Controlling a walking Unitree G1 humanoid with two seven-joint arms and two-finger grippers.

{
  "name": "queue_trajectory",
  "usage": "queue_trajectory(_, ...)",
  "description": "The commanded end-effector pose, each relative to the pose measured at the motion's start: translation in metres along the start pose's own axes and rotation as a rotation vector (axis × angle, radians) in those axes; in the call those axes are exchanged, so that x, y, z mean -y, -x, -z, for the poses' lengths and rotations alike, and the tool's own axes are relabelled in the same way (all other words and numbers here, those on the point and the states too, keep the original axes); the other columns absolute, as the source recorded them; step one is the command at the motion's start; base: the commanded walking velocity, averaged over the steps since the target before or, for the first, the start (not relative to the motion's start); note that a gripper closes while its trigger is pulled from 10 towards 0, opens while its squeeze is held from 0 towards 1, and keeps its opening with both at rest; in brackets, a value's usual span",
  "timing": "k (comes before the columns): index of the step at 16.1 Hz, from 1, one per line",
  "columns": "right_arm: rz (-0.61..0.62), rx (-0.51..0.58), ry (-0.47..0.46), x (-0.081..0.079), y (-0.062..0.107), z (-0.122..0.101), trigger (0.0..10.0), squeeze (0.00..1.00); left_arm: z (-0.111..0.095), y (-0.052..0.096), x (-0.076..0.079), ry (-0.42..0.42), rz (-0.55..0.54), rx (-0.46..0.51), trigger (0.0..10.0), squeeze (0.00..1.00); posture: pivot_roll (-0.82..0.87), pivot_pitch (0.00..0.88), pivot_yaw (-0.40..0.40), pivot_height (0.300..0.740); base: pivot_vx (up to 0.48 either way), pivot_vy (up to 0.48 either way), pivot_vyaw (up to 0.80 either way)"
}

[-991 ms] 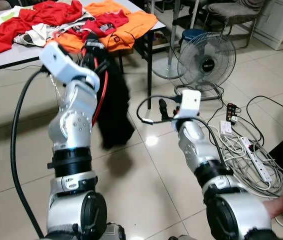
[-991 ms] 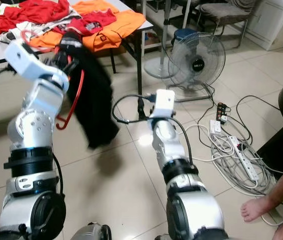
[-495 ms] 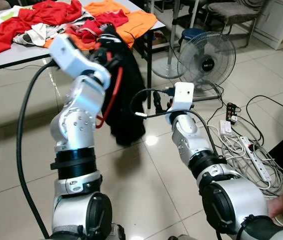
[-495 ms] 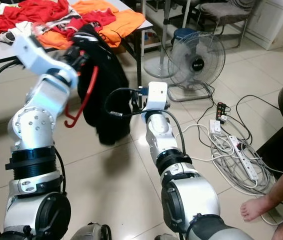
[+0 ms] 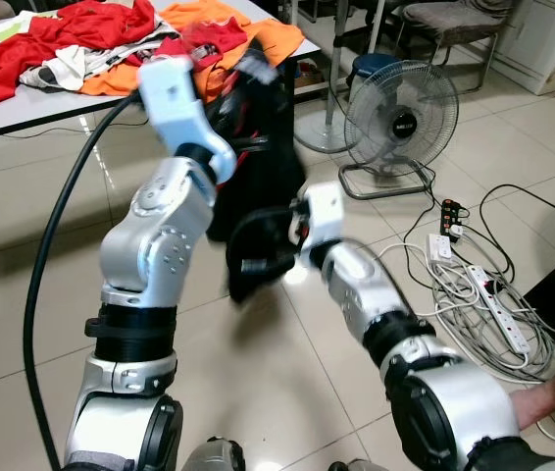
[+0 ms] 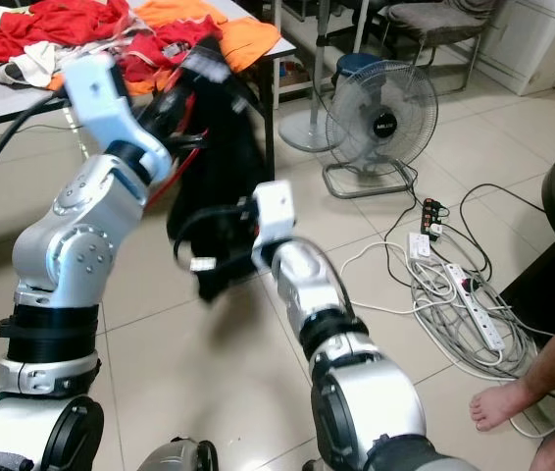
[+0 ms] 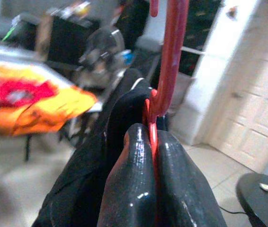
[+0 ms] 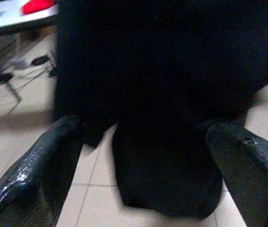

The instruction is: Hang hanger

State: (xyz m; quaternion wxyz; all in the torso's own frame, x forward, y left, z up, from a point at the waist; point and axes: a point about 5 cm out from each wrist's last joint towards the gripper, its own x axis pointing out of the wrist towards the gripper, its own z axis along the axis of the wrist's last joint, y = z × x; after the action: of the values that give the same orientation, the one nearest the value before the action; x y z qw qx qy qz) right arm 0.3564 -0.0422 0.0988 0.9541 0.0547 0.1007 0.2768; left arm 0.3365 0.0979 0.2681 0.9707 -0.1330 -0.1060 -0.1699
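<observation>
Red hanger (image 7: 168, 61) with black garment (image 8: 172, 94) clamped in left gripper (image 7: 152, 142); right gripper (image 8: 146, 156) spread apart, facing garment's hem.

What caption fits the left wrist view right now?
Left end effector shut on the red hanger, a black garment draped on it, clothes-strewn table blurred behind.

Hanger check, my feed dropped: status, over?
Left pincer shut on red hanger, black garment hanging from it. Right pincer open, facing the garment's hem. Fan and cables on the floor ahead.
</observation>
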Motion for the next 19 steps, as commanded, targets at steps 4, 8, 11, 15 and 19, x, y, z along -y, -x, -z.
queue_trajectory(4,-0.096,0.013,0.082,-0.007,-0.001,-0.008,10.0,0.00,-0.012,0.004,0.018,-0.052,0.099,0.079,10.0,0.00,0.02,0.055,0.041,0.740,0.000,0.000,0.00)
queue_trajectory(8,-0.057,0.082,0.215,-0.007,-0.003,-0.022,10.0,0.00,-0.007,0.007,0.021,-0.065,0.132,0.076,10.0,0.00,0.03,0.051,0.034,0.740,0.000,0.000,0.00)
queue_trajectory(11,-0.050,0.082,0.215,-0.007,-0.002,-0.019,10.0,0.00,-0.004,0.008,0.021,-0.071,0.139,0.068,10.0,0.00,0.03,0.053,0.029,0.740,0.000,0.000,0.00)
queue_trajectory(15,-0.251,0.049,0.260,-0.016,0.013,-0.009,10.0,0.00,0.010,0.007,0.004,-0.153,0.102,0.023,10.0,0.00,0.03,0.060,0.029,0.740,0.000,0.000,0.00)
queue_trajectory(19,-0.467,0.049,0.282,-0.022,0.044,-0.019,10.0,0.00,0.024,0.004,-0.016,-0.226,0.042,-0.025,10.0,0.00,0.01,0.062,0.035,0.740,0.000,0.000,0.00)
